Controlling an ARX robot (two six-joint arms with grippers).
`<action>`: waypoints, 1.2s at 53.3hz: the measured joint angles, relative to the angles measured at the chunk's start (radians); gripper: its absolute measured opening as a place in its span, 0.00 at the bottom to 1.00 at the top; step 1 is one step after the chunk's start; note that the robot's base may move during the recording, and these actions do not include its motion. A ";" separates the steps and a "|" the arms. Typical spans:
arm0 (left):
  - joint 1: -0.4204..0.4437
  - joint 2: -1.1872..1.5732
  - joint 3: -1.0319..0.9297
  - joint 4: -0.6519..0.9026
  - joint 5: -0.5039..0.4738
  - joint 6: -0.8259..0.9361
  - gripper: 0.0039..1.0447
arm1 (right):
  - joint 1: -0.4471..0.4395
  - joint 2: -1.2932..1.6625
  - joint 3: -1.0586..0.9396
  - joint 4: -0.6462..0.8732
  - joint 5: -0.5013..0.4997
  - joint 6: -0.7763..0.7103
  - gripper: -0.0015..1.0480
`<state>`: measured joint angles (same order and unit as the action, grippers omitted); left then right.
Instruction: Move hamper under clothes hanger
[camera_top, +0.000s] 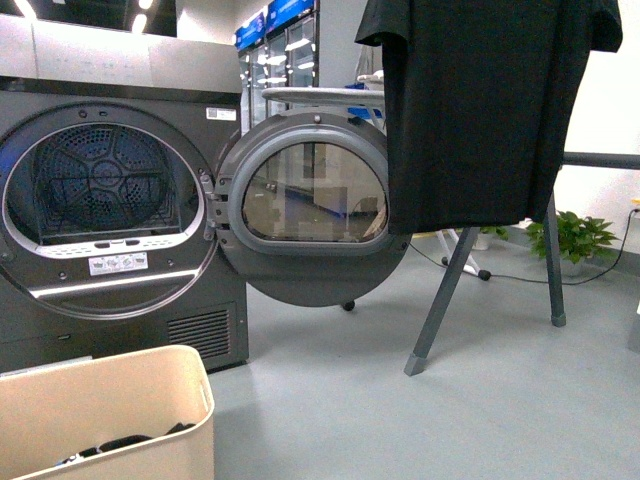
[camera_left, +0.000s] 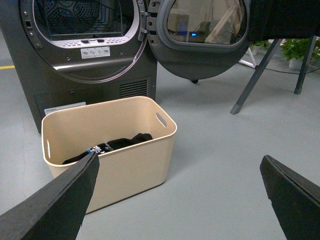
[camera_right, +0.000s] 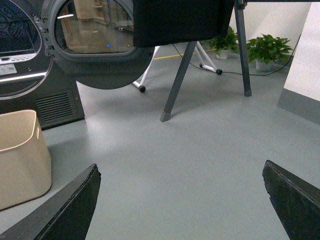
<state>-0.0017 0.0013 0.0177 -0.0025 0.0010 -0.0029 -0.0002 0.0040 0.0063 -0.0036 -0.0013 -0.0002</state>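
The task looks barely begun. The hamper (camera_top: 120, 410) stands on the grey surface (camera_top: 400, 420) right in front of the dryer (camera_top: 120, 290), below its open drum, with some dark clothing lying in the bottom. The hanger (camera_top: 447, 285) is well apart from it, off to the robot's right and beyond the swung-open door (camera_top: 310, 215). A black shirt (camera_top: 480, 110) hangs from its bar, and the surface between its slanted legs is bare. So the hamper is not yet under the hanger; by my reading, the whole move is left to do.

Neither arm has a hold of anything. In the left wrist view the left pincer (camera_left: 180, 160) is spread wide, one finger low in front of the hamper (camera_left: 130, 170) wall and the other far out over bare surface, and it appears to touch nothing. The right pincer (camera_right: 181, 166) is likewise wide open over bare surface, with the hamper (camera_right: 20, 150) at the edge of its view and the hanger (camera_right: 180, 80) leg ahead.

What remains, as I judge it: take hold of the hamper (the rolled rim or a slot handle seems the likely place), bring it across past the door, and set it down beneath the shirt.
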 joint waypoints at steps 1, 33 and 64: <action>0.000 0.000 0.000 0.000 0.000 0.000 0.94 | 0.000 0.000 0.000 0.000 0.000 0.000 0.92; 0.000 -0.001 0.000 0.001 0.000 0.000 0.94 | 0.000 0.000 0.000 0.000 0.001 0.000 0.92; 0.193 0.238 0.085 -0.249 0.420 -0.090 0.94 | 0.000 0.000 0.000 0.000 0.001 0.000 0.92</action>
<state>0.1913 0.2398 0.1028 -0.2520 0.4210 -0.0925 -0.0002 0.0036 0.0059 -0.0036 -0.0002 0.0002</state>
